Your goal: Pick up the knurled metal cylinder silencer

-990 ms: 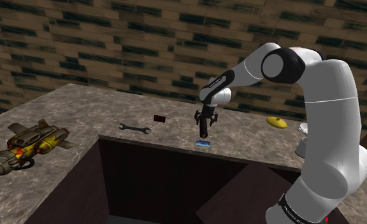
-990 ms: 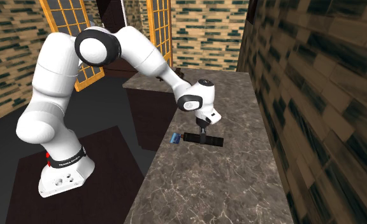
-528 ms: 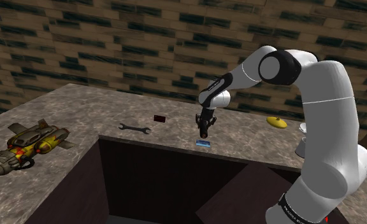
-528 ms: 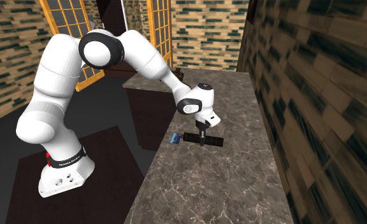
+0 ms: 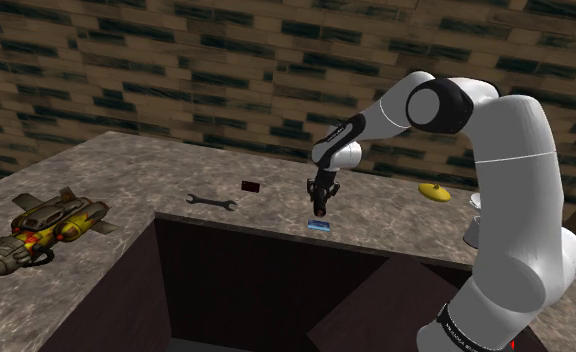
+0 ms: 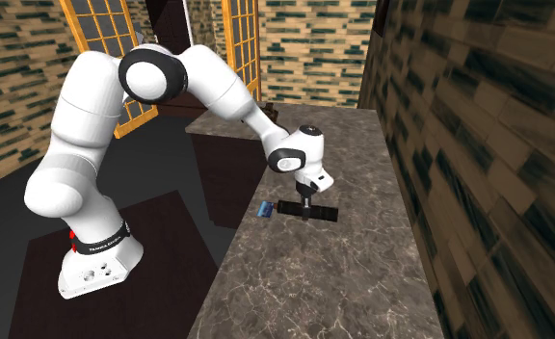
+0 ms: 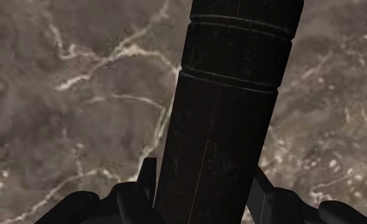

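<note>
The gripper [image 7: 204,181] straddles the dark ribbed cylinder [image 7: 233,95] crosswise (it lies flat on the marble counter [image 6: 333,289]), jaws pinching its sides, seemingly for a balanced lift.

In the shoulder view the tabletop [image 5: 126,165] spans the middle of the frame. A toy spaceship [image 5: 41,228] lies at lower left, a wrench [image 5: 212,203] left of centre, a small box [image 5: 251,186] up and right of it, a flat block [image 5: 320,226] at the front edge and a rounded object [image 5: 434,190] at right. In the second exterior view the cylinder [image 6: 326,213] lies on the tabletop right of the block, with the hand [image 6: 305,216] astride it
</note>
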